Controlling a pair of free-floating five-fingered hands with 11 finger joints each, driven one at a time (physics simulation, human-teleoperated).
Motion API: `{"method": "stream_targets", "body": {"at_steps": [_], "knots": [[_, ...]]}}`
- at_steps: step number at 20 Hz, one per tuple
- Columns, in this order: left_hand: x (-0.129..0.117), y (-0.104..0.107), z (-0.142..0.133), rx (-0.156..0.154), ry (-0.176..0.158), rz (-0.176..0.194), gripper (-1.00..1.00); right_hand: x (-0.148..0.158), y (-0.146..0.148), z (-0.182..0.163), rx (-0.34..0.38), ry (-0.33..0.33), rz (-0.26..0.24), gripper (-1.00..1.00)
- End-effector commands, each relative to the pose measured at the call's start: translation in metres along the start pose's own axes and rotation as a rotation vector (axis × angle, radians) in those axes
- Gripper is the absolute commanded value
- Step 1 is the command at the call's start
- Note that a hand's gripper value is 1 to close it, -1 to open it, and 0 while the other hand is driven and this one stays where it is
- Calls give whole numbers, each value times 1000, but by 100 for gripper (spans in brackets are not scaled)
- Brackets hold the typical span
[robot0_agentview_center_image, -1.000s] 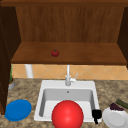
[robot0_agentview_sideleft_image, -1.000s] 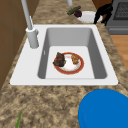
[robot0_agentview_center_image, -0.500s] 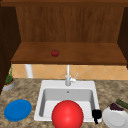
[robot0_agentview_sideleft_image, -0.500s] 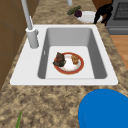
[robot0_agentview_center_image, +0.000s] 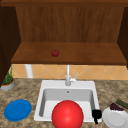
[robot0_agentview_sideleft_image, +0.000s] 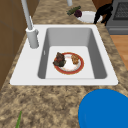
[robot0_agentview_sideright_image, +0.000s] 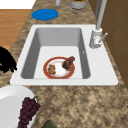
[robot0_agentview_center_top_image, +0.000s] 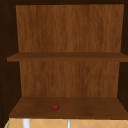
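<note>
One black hand (robot0_agentview_center_image: 96, 115) hangs at the front right corner of the sink (robot0_agentview_center_image: 67, 85) in the front view, at about four o'clock from the basin, just beside the white plate (robot0_agentview_center_image: 115, 118) that sits on the speckled surface (robot0_agentview_center_image: 25, 87). That places it as the right hand, with its fingers pointing downward; whether they are straight or curled I cannot tell. From the left side camera the same hand (robot0_agentview_sideleft_image: 103, 12) shows dark at the far end, at one o'clock from the basin, right against the white plate's (robot0_agentview_sideleft_image: 87, 17) rim. From the right side camera the hand (robot0_agentview_sideright_image: 6, 61) sits at nine o'clock from the basin, over the surface edge, just above the white plate (robot0_agentview_sideright_image: 10, 102). On that plate lies a bunch of dark grapes (robot0_agentview_sideright_image: 27, 110), and a green vegetable (robot0_agentview_sideleft_image: 73, 10) lies just beyond the plate's far side. Down in the basin a red-rimmed plate (robot0_agentview_sideleft_image: 69, 63) rests flat with two pieces of brown food on it, apart from each other. A big red ball (robot0_agentview_center_image: 67, 115) sits low at six o'clock in the front view, in front of the sink's near edge. The faucet (robot0_agentview_center_image: 68, 76) stands at twelve o'clock behind the basin. A blue plate (robot0_agentview_center_image: 17, 110) lies at eight o'clock on the surface, a potted plant (robot0_agentview_center_image: 7, 81) at nine o'clock. Up on the wooden shelf (robot0_agentview_center_top_image: 67, 107) a small red tomato (robot0_agentview_center_top_image: 55, 107) sits alone.
</note>
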Motion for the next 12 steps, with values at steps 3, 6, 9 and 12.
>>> {"method": "stream_targets", "body": {"at_steps": [3,6,9,12], "knots": [[10,20,1,59,-78,-7,-100,0,0,0,0,0,0,0],[22,38,20,86,-33,-2,-100,0,0,0,0,0,0,0],[25,41,44,35,-61,22,-100,0,0,0,0,0,0,0],[35,45,63,-31,-68,25,-100,0,0,0,0,0,0,0]]}}
